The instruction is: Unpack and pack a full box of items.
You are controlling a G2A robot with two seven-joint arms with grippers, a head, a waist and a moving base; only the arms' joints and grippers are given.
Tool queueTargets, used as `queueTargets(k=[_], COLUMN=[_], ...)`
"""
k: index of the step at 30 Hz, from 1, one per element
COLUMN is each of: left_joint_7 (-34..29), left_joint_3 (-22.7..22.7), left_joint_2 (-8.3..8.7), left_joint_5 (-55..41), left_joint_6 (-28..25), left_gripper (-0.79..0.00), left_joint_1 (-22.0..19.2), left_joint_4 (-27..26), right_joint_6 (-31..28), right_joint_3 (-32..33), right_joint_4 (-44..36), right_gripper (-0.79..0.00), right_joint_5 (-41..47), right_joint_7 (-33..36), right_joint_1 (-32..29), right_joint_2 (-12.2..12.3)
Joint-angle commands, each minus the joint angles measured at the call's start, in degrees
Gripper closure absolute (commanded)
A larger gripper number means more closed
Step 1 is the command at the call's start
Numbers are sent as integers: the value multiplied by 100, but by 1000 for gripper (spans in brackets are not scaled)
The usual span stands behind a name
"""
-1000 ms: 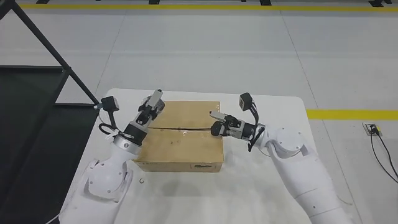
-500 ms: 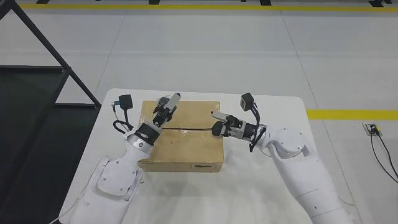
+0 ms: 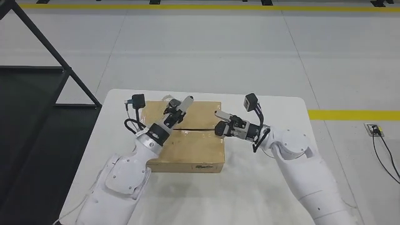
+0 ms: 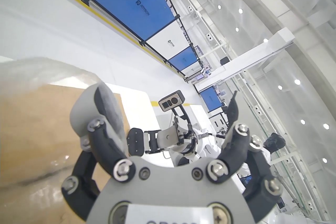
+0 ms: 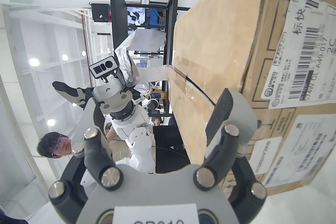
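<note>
A brown cardboard box (image 3: 187,142) (image 5: 215,46) stands shut in the middle of the white table, a seam running across its top. My left gripper (image 3: 180,107) (image 4: 168,109) hovers open over the far half of the box top. A white strip of tape or foam (image 5: 147,42) (image 4: 107,104) clings to one of its fingers and runs down to the seam. My right gripper (image 3: 219,122) (image 5: 157,117) is open at the box's right end, one finger (image 5: 223,114) over the top edge near the seam.
The white table (image 3: 269,181) has free room to the right of and in front of the box. Shipping labels (image 5: 296,51) cover the box's right end. A black metal frame (image 3: 44,50) stands off the table's left side.
My left arm has swung to the right across the box top, from its left edge toward the middle. The right gripper has barely moved.
</note>
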Motion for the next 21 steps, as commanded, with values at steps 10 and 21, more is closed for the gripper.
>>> queueTargets(k=[10,21], left_joint_7=[-47,-50], left_joint_3=[182,348], left_joint_2=[-73,-145], left_joint_5=[126,280], left_joint_6=[53,115], left_gripper=[-785,-785], left_joint_1=[-120,-184], left_joint_4=[96,177], right_joint_6=[-128,-251], right_joint_3=[140,301], right_joint_4=[-35,-252], right_gripper=[-785,-785], right_joint_5=[119,272], right_joint_7=[-18,64], right_joint_1=[-106,-352], right_joint_2=[53,124])
